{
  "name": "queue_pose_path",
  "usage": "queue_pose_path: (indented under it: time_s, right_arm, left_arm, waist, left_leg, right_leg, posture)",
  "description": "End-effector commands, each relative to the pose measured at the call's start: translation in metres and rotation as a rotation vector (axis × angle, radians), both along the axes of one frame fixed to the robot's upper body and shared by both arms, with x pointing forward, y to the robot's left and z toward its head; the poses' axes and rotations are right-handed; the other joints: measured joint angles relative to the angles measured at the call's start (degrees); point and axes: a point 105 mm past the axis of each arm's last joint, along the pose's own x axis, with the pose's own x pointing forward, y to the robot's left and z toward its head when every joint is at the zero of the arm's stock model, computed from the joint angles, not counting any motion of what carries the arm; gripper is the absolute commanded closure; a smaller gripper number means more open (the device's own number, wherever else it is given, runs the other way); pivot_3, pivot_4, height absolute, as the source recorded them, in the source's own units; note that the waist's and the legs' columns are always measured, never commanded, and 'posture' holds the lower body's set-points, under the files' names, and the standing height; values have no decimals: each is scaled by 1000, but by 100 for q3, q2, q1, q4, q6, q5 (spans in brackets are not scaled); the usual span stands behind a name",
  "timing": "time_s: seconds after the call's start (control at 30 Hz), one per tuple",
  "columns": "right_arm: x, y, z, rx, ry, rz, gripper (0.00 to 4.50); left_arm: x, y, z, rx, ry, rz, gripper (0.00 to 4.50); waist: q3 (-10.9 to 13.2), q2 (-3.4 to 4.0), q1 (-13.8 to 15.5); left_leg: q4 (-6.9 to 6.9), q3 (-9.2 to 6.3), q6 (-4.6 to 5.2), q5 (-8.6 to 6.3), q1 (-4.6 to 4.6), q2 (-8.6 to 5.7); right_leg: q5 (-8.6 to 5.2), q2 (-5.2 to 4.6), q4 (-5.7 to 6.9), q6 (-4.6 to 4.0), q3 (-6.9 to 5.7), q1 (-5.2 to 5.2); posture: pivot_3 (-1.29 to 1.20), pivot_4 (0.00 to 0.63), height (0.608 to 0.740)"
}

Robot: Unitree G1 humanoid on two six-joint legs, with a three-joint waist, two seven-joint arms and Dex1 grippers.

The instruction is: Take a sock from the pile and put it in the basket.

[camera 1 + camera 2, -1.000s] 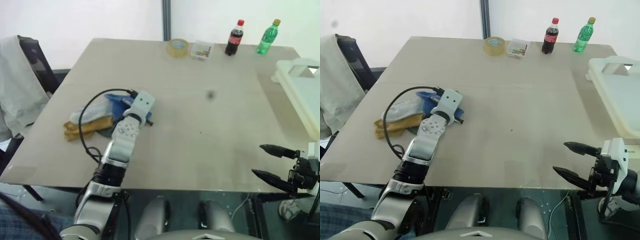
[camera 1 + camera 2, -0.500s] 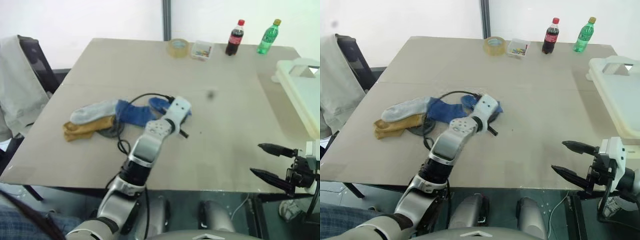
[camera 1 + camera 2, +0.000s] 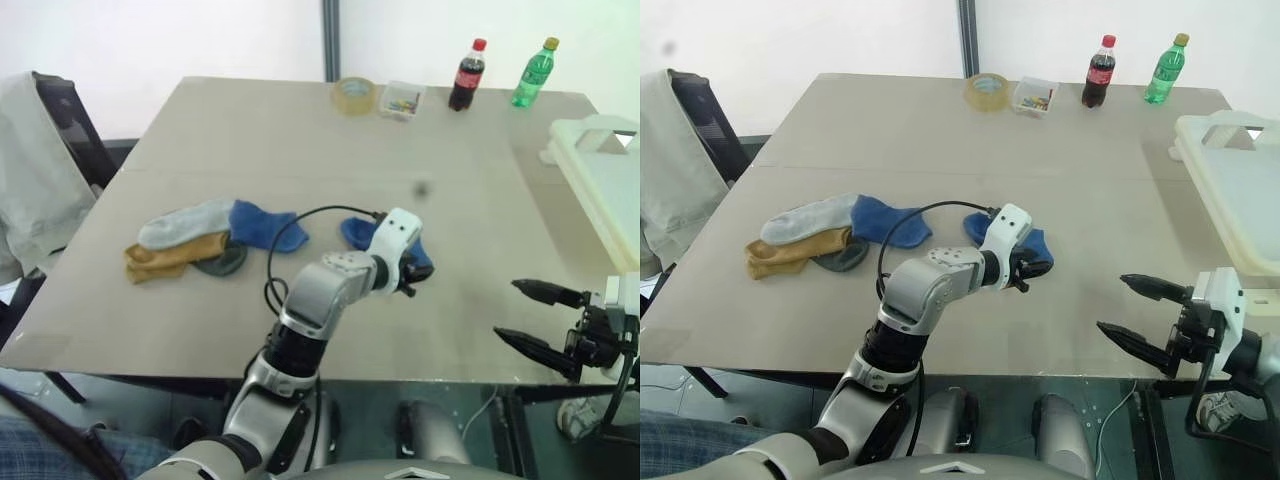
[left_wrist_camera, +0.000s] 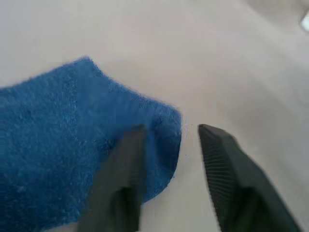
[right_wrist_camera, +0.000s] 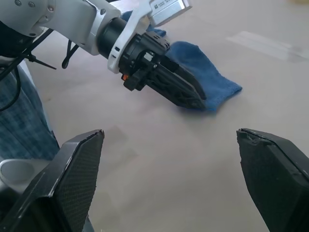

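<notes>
Lying flat mid-table, a royal blue sock [image 4: 72, 145] sits under the left gripper [image 4: 169, 145], whose jaws are parted; one finger [image 4: 123, 179] rests over the sock's edge, the other stands on bare table, no grip evident. Pile [image 3: 195, 240] lies well apart toward the robot's left. Basket [image 3: 1230, 190] sits at the right edge. Right gripper [image 3: 1140, 310] hovers wide open, empty.

Fuzzy blue cloth sock [image 4: 72, 145], smooth matt table [image 3: 300, 130], glossy plastic basket [image 3: 1240, 190]
</notes>
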Motion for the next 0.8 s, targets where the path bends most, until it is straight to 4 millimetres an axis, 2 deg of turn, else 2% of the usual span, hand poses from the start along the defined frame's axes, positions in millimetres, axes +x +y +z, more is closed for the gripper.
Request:
queue_pose_path:
  time_s: [0.03,0.1,0.2,0.33,0.43,0.5,0.6,0.7,0.8]
  right_arm:
    - [4,3,5,-2,-32,13,0]
    - [6,4,4,-3,-31,19,0]
    - [12,6,4,1,-35,30,0]
    - [19,12,4,8,-34,55,0]
    - [24,20,3,13,-30,68,0]
    - [28,29,2,21,-26,81,0]
    - [33,39,-1,26,-6,69,0]
    - [45,42,-17,-16,46,-11,0]
    - [60,44,-35,-33,136,-121,0]
  left_arm:
    - [-6,7,50,-134,-29,-140,1895]
    - [-4,17,67,-176,-44,-178,1895]
    - [14,39,82,-159,-134,-145,1895]
    - [51,74,78,-44,-209,-20,1895]
    - [69,90,72,24,-253,23,1895]
    - [74,93,67,21,-237,19,1895]
    - [70,89,60,18,-222,-36,1895]
    - [72,87,54,35,-246,-55,1895]
    - [85,90,44,68,-256,-9,1895]
  waist:
    - [6,-2,-7]
    - [7,-2,-14]
    - [6,0,-18]
    - [6,0,-27]
    - [9,-4,-16]
    - [10,-7,-9]
    - [13,-8,7]
    - [13,-8,3]
    - [13,-8,-10]
  left_leg:
    - [1,1,0,0,0,0]
    - [2,0,0,0,0,1]
    - [2,0,-1,0,1,0]
    - [1,2,-1,1,4,-8]
    - [0,3,-1,1,1,-9]
    - [1,4,-1,1,1,-9]
    - [1,2,-1,1,-2,-7]
    - [1,3,-2,1,-5,-7]
    - [1,6,-2,2,-4,-9]
  right_leg:
    - [0,0,0,0,1,0]
    - [0,1,1,0,-1,-1]
    - [0,1,0,0,0,0]
    - [1,5,1,-1,1,1]
    - [1,4,0,0,1,1]
    - [1,4,-1,0,1,1]
    - [1,2,-1,0,0,1]
    - [4,1,-3,4,1,0]
    - [4,1,-3,5,3,-1]
  posture:
    - [0,150,740]
    - [0,150,740]
    - [0,150,740]
    - [0,150,740]
    - [0,150,740]
    - [0,150,740]
    - [0,150,740]
    - [0,150,740]
    - [0,150,740]
